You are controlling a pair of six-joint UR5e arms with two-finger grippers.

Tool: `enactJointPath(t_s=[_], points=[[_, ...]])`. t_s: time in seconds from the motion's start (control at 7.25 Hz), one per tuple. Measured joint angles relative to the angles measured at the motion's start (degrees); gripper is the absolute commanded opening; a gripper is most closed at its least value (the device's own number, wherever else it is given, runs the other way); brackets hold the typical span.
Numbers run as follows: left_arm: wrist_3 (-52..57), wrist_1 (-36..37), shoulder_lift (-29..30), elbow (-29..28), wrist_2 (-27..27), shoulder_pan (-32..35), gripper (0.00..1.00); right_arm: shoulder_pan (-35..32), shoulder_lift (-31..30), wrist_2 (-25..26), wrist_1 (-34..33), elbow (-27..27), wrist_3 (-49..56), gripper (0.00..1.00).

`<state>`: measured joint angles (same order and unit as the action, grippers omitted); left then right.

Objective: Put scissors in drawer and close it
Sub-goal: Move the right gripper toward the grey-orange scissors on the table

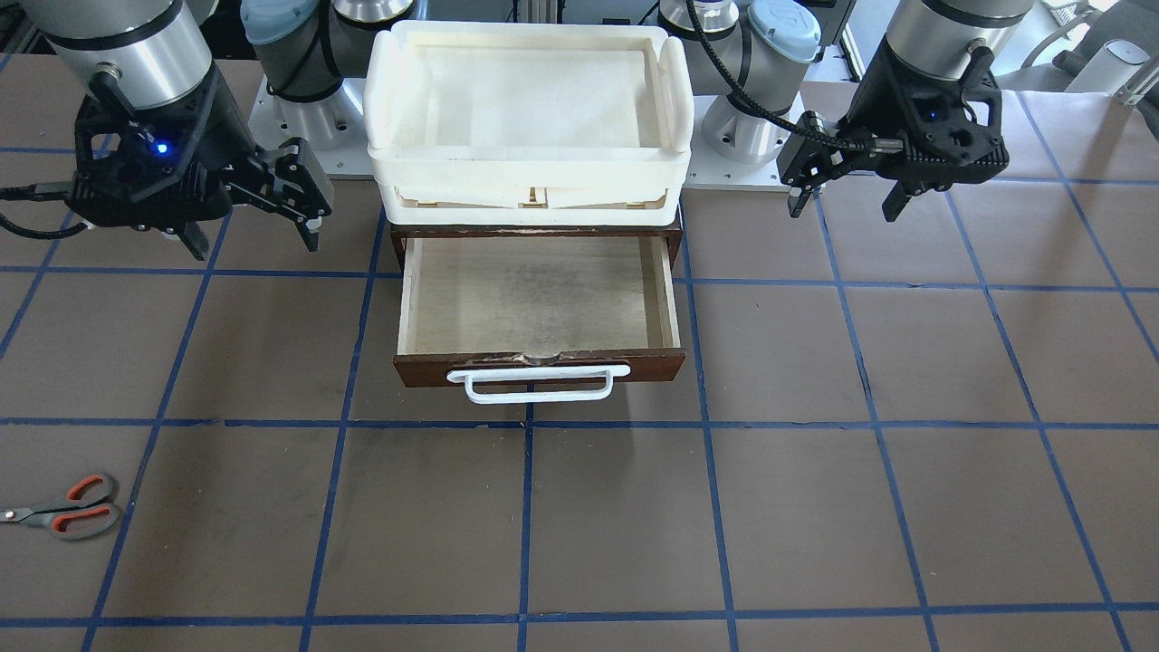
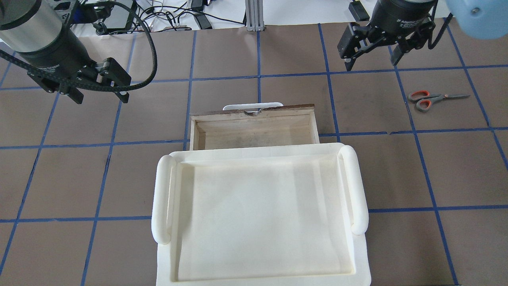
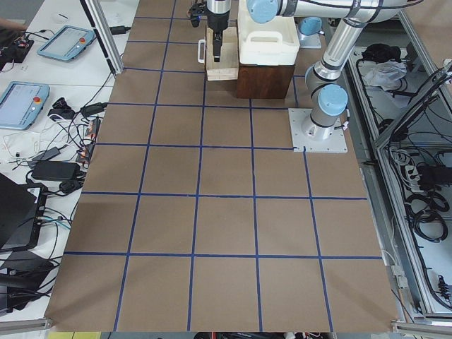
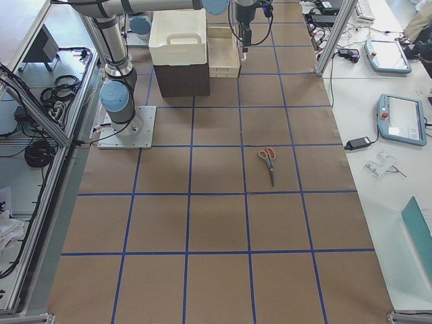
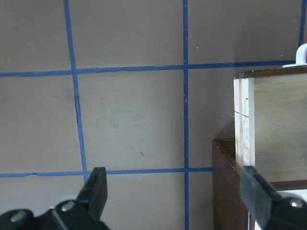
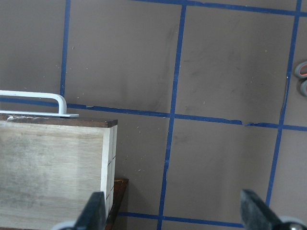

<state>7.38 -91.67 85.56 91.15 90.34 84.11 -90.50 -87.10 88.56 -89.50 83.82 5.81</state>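
The scissors (image 1: 68,512) lie flat on the brown table, far out on my right side, with grey blades and orange-red lined loops. They also show in the overhead view (image 2: 430,99) and the right side view (image 4: 268,158). The drawer (image 1: 652,367) stands pulled open with its pale plywood inside bare and its white bar handle (image 1: 539,385) facing away from me. My right gripper (image 2: 373,62) is open and empty, hovering between drawer and scissors. My left gripper (image 2: 101,96) is open and empty, hovering left of the drawer (image 2: 254,115).
A cream-white plastic tray (image 2: 162,198) sits on top of the dark brown cabinet (image 4: 182,79) that holds the drawer. My arm bases (image 1: 751,127) stand behind it. Blue tape lines grid the table. In the right wrist view the loops of the scissors (image 6: 302,79) peek in at the edge.
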Motion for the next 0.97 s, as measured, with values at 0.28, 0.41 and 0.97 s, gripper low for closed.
enactJointPath(t_s=[0.28, 0.41, 0.97], points=[[0.02, 0.00, -0.06, 0.07, -0.07, 0.00, 1.00, -0.02, -1.78, 0.06, -0.29, 2.23, 0.23, 1.00], [0.06, 0.00, -0.10, 0.08, -0.06, 0.00, 1.00, 0.02, -2.13, 0.05, -0.44, 2.68, 0.27, 1.00], [0.04, -0.01, -0.05, 0.08, 0.04, 0.00, 1.00, 0.06, -2.17, 0.02, -0.34, 2.94, 0.43, 1.00]])
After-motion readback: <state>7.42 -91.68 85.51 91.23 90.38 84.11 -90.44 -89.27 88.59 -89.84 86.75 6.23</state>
